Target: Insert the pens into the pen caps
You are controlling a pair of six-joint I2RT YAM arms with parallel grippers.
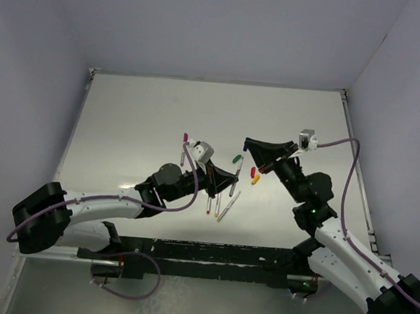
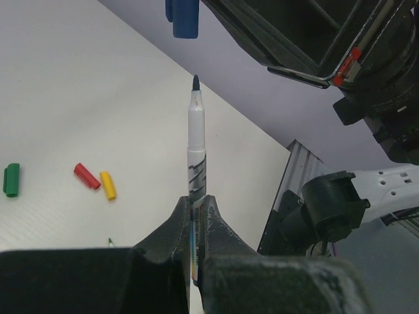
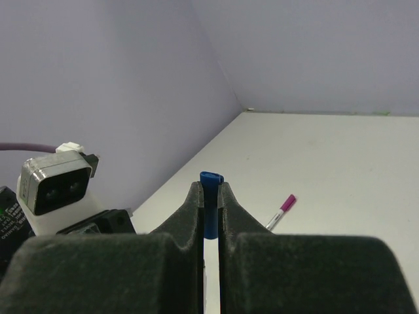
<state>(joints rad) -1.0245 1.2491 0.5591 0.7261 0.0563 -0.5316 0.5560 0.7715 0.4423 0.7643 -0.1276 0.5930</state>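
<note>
My left gripper (image 2: 196,199) is shut on a pale pen (image 2: 196,137) and holds it upright, its dark blue tip just below a blue cap (image 2: 182,16). My right gripper (image 3: 209,186) is shut on that blue cap (image 3: 211,203). In the top view the left gripper (image 1: 235,179) and the right gripper (image 1: 249,142) meet above mid-table, the pen (image 1: 240,167) between them. Green (image 1: 237,159), red (image 1: 253,172) and yellow (image 1: 256,179) caps lie loose on the table. A pen with a purple cap on it (image 1: 184,146) lies to the left.
Three uncapped pens (image 1: 219,201) lie together on the table below the left gripper. The green (image 2: 11,179), red (image 2: 86,176) and yellow (image 2: 108,185) caps also show in the left wrist view. The capped purple pen (image 3: 281,210) lies beyond my right fingers. Walls enclose the table.
</note>
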